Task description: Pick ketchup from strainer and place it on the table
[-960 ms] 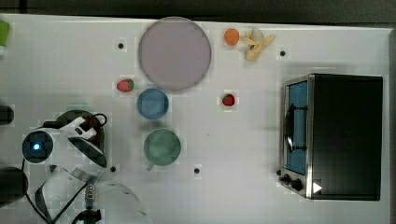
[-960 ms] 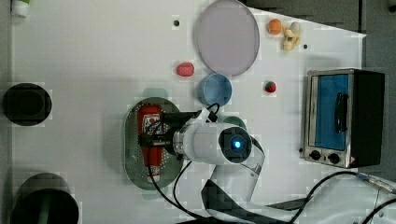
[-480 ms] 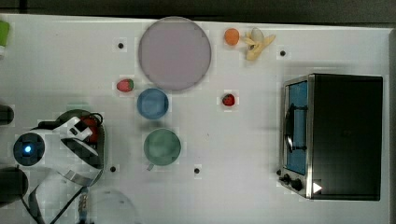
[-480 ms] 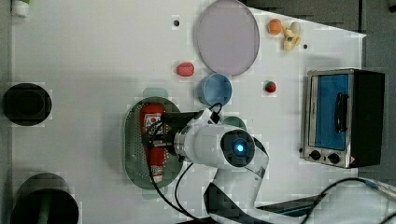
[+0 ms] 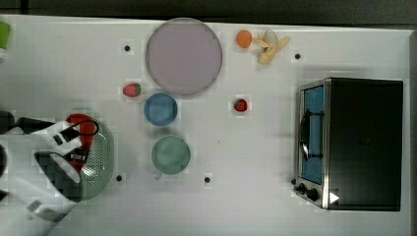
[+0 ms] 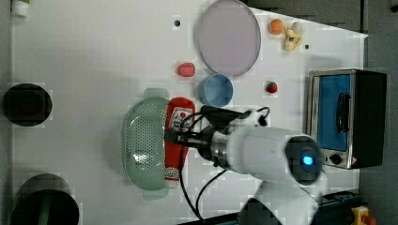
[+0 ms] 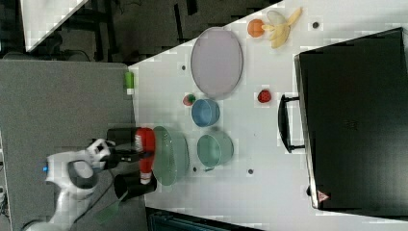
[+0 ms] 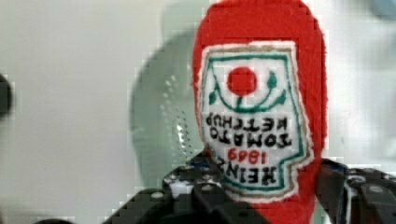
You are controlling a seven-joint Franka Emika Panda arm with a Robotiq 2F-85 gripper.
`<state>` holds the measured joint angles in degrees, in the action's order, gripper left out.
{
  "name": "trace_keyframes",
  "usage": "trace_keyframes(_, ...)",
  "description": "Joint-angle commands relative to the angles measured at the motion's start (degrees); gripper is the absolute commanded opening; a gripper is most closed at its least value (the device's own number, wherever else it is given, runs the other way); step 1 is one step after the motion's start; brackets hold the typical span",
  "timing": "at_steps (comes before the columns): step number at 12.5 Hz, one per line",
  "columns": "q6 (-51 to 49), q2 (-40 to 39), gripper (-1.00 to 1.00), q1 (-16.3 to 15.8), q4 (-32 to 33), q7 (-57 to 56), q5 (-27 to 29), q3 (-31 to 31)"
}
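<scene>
The ketchup (image 8: pixel 257 112), a red bottle with a white label, sits between my gripper's (image 8: pixel 275 186) fingers, which press on its sides. In the left view the gripper (image 6: pixel 176 137) is shut on the ketchup (image 6: pixel 180 105), and the bottle shows over the right rim of the pale green strainer (image 6: pixel 143 145). In the right view the ketchup (image 7: pixel 146 144) hangs clear of the strainer (image 7: pixel 173 154), on the right view's left of it. In the top view my arm covers most of the bottle (image 5: pixel 81 129) and part of the strainer (image 5: pixel 101 157) on the white table (image 5: pixel 246 147).
A green cup (image 5: pixel 170 155) and a blue cup (image 5: pixel 161 108) stand on the top view's right of the strainer. Beyond them are a lilac plate (image 5: pixel 183 55), two strawberries (image 5: pixel 131 90) (image 5: pixel 240 105), an orange (image 5: pixel 244 38), a banana (image 5: pixel 270 46) and a toaster oven (image 5: pixel 351 142).
The jaws closed in on the ketchup. The bottle then shifted from the strainer's middle toward the left view's right, and the arm drew toward the top view's left.
</scene>
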<state>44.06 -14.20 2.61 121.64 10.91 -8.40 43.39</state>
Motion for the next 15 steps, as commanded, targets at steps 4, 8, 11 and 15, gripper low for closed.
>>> trace_keyframes(4, -12.5, 6.7, 0.13, 5.9, -5.1, -16.5, 9.1, -0.1)
trace_keyframes(8, -17.8, 11.5, 0.13, 11.0, -7.3, -26.4, 9.1, -3.7)
trace_keyframes(11, -18.1, 14.4, 0.13, 13.7, -7.5, -36.0, 9.1, -9.3)
trace_keyframes(15, -18.4, 15.0, 0.13, 15.9, -7.3, -49.6, 9.1, -18.4)
